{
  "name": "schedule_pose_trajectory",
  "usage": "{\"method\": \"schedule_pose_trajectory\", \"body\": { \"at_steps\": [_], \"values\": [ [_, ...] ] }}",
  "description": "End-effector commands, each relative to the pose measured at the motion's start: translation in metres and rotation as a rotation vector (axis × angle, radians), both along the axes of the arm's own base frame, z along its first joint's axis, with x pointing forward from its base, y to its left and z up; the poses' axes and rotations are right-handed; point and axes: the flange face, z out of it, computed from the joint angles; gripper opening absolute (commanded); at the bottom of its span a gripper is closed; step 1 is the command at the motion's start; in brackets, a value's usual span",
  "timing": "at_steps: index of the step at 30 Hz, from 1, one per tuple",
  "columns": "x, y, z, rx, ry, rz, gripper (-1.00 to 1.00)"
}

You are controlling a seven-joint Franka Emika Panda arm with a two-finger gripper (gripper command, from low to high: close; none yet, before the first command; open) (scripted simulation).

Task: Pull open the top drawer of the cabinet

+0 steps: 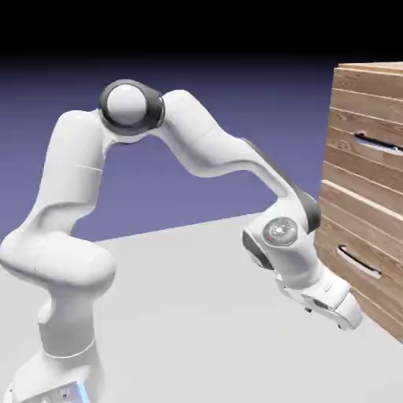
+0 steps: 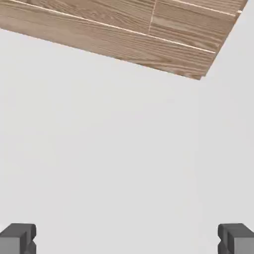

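The cabinet [image 1: 366,197] of light-brown wood planks stands at the exterior view's right. Its top drawer [image 1: 370,126] carries a slim silver handle [image 1: 376,143]. My gripper [image 1: 350,319] hangs low in front of the cabinet's bottom part, well below that handle and below the lower drawer's handle [image 1: 358,262], pointing down toward the table. In the hand view the two grey fingertips [image 2: 17,238] stand far apart at the bottom corners, so the gripper [image 2: 127,240] is open with nothing between them. The cabinet's wood [image 2: 124,30] fills the top of that view; no handle shows there.
The grey table [image 1: 205,315] spreads under the arm and up to the cabinet's foot. The lower drawer [image 1: 354,244] sits just above my hand. The arm's elbow arches high at the exterior view's left.
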Motion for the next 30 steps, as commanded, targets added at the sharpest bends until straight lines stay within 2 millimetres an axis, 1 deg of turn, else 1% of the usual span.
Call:
{"method": "schedule_pose_trajectory", "body": {
  "at_steps": [1, 4, 8, 12, 15, 18, 21, 24, 27, 28, 29, 30],
  "values": [
    [0.003, -0.002, 0.003, -0.028, -0.019, 0.014, 0.00],
    [0.014, -0.005, 0.016, -0.118, -0.083, 0.062, 0.00],
    [0.032, -0.004, 0.040, -0.255, -0.179, 0.138, 0.00],
    [0.052, 0.006, 0.072, -0.409, -0.289, 0.225, 0.00],
    [0.068, 0.021, 0.100, -0.534, -0.379, 0.297, 0.00],
    [0.083, 0.043, 0.132, -0.666, -0.477, 0.374, 0.00],
    [0.097, 0.072, 0.166, -0.804, -0.582, 0.453, 0.00],
    [0.109, 0.109, 0.202, -0.947, -0.695, 0.533, 0.00],
    [0.116, 0.154, 0.238, -1.094, -0.818, 0.611, 0.00],
    [0.117, 0.162, 0.244, -1.118, -0.839, 0.623, 0.00],
    [0.117, 0.162, 0.244, -1.118, -0.839, 0.623, 0.00],
    [0.126, 0.162, 0.244, -1.119, -0.839, 0.623, 0.00]
  ]
}}
